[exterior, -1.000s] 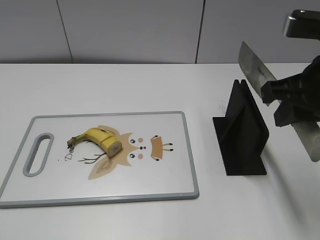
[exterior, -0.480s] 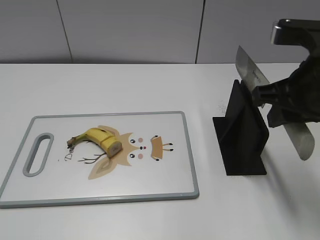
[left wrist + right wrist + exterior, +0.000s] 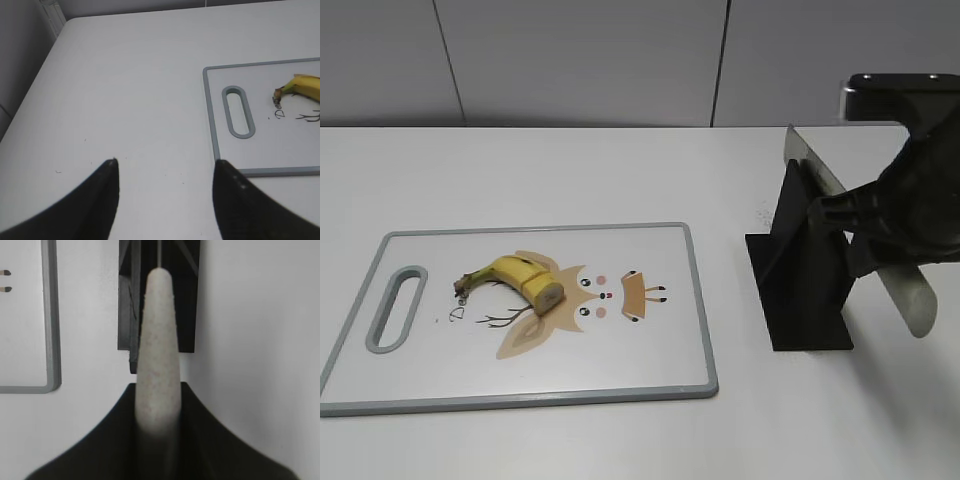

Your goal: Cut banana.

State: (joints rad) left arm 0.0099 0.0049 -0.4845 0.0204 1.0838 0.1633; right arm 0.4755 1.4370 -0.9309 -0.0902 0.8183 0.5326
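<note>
A cut banana piece [image 3: 517, 279] with its stem lies on the cartoon-printed cutting board [image 3: 701, 310]; its stem end also shows in the left wrist view [image 3: 301, 85]. My right gripper [image 3: 880, 235] is shut on a knife's pale speckled handle [image 3: 158, 330], also seen low right in the exterior view [image 3: 912, 298]. The steel blade [image 3: 811, 161] angles down over the slot of the black knife stand [image 3: 806, 295]. My left gripper [image 3: 165, 167] is open and empty above bare table, left of the board's handle slot [image 3: 238, 111]. It is out of the exterior view.
The knife stand [image 3: 188, 295] stands right of the board's edge [image 3: 50, 320]. White table surrounds the board, with a grey wall behind. The table's left edge shows in the left wrist view [image 3: 47, 47].
My right gripper has moved left and down with the knife. The blade has come down from above the stand to its slot. The banana and left gripper have not moved.
</note>
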